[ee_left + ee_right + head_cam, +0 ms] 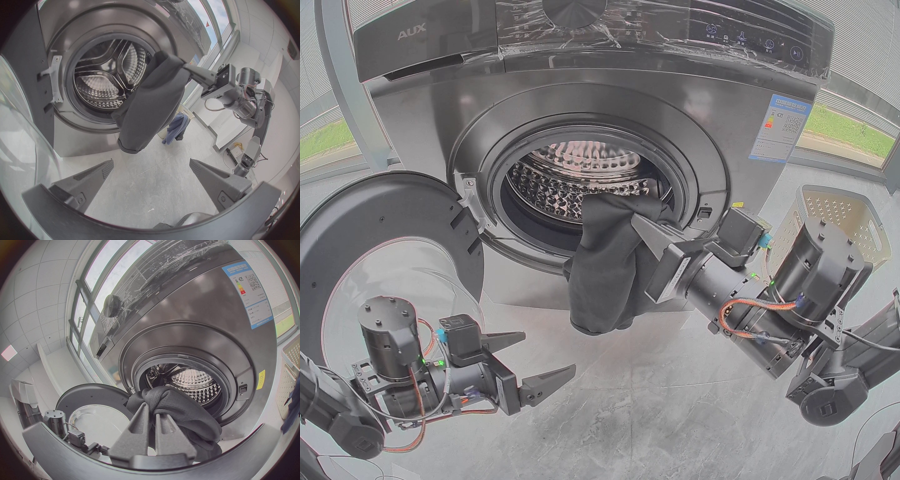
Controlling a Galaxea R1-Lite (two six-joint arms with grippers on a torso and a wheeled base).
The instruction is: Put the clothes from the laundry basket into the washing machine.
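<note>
The dark garment [609, 262] hangs at the mouth of the washing machine [706, 119]. Its bunched top is level with the lower right part of the opening, and the rest drops straight down outside, in front of the panel below the rim. So its long axis is vertical and most of the cloth has not yet gone in. I cannot tell whether the top has crossed the lip.

The right gripper [647, 225] is clamped on that top bunch, fingers together with cloth pinched between them and pointing towards the opening. From it the drum [575, 181] lies ahead and a little to the robot's left. I judge the coming move to be the left gripper's, in towards the hanging cloth to grip it, while the right one holds nearly still.

The left gripper [547, 354] hovers low over the floor [650, 406] beside the open door [381, 219], fingers apart and holding nothing, well apart from the garment. The laundry basket [862, 212] stands to the right of the machine with a blue cloth [176, 126] draped on it.
</note>
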